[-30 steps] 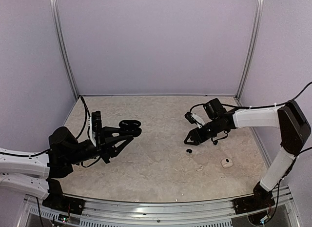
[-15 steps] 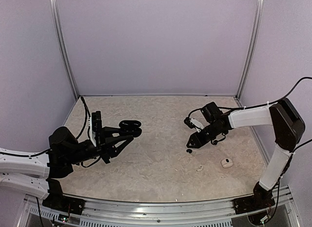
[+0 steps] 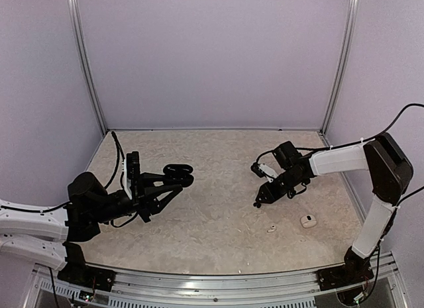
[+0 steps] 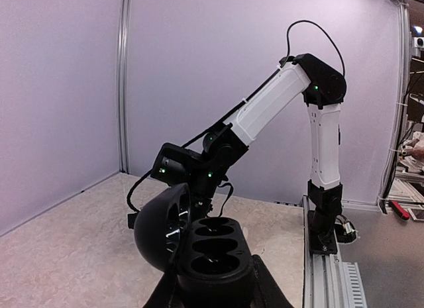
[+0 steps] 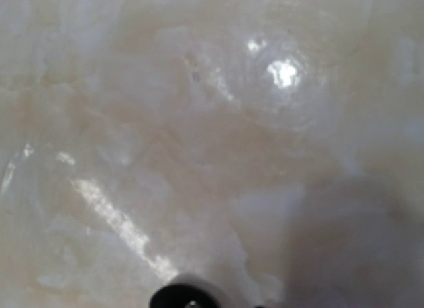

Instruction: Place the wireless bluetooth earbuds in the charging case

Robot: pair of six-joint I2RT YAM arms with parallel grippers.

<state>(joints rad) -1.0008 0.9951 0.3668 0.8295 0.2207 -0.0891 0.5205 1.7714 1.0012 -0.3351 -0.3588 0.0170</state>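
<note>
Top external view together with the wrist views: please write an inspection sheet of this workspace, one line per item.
Surface: beige marbled table, glossy.
Job's things: black charging case open, held above the table; white earbud and white case lying apart, right side.
Clutter: nothing seen.
Grippers: left pincer shut on black charging case; right pincer low at the table, jaws unclear.
Cables: black cable along left arm.
Surroundings: lilac walls, metal posts.
</note>
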